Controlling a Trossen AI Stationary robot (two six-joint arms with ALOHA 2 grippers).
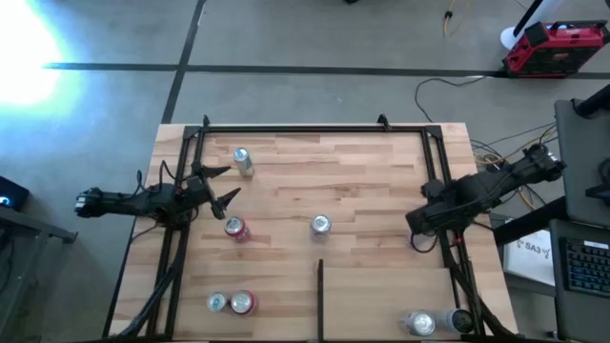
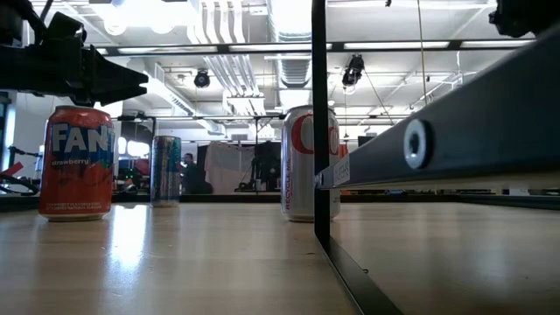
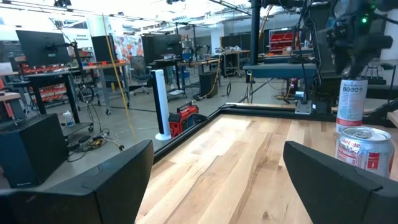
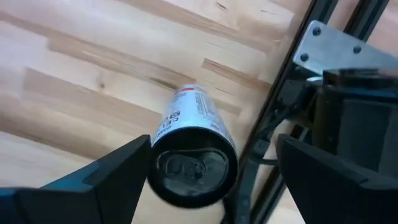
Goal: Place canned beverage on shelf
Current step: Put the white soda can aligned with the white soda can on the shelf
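Shelf (image 1: pixel 372 191): light butcher-block wood, smooth satin board in matt black metal tube frame (image 1: pixel 286 128); cans: glossy printed metal, red can (image 2: pixel 76 163), silver can (image 2: pixel 302 164); gripper fingers (image 3: pixel 112 180): matt dark plastic

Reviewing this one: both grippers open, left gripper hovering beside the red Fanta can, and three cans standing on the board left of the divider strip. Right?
Not quite. The high view shows five cans on the board left of the divider strip, not three. The rest holds: the left gripper is open beside the red Fanta can, and the right gripper is open too.
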